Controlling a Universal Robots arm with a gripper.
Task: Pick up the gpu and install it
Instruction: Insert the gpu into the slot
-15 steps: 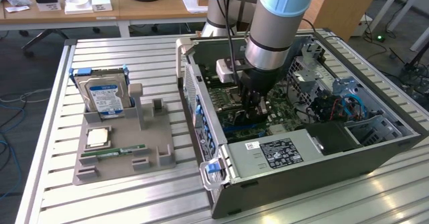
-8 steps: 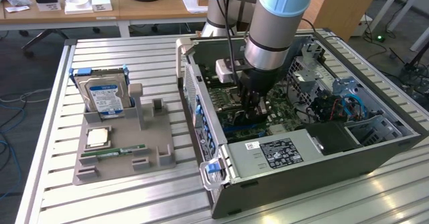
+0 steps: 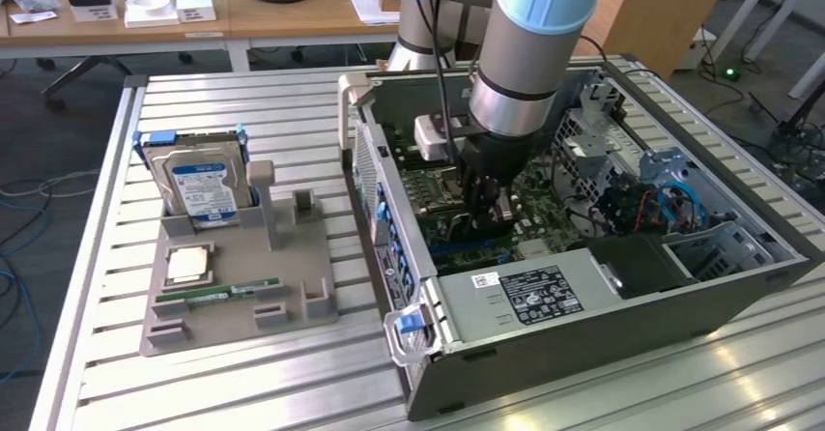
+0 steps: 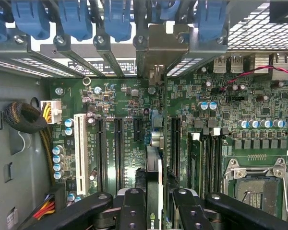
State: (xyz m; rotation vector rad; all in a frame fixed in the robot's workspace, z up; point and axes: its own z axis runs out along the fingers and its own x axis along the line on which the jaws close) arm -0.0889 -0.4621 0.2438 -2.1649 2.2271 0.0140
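- Counter [image 3: 258, 392]: slatted metal, with the open computer case [image 3: 581, 305] carried on it.
- Parts tray [image 3: 232, 305]: set just beside the case, on the exterior view's left. A hard drive [image 3: 200, 185] and a RAM stick [image 3: 219, 291] are seen on it.
- Arm [image 3: 528, 54]: reached down into the case from above.
- Motherboard [image 4: 221, 110]: exposed on the case floor, with the expansion slots [image 4: 119, 148] running toward the case's blue-clipped rear covers [image 4: 117, 19].
- gpu [image 4: 153, 177]: held edge-on inside the case, close over the slots. Whether it is seated cannot be told.
- Step in hand, as judged: insertion. The card edge is best lined up over one slot, kept square to the case floor and pressed straight down. A skewed push would likely bind the connector.
- Pincer [image 4: 156, 211]: partly closed, clamped on the two faces of the gpu. Nothing else in the case is touched.
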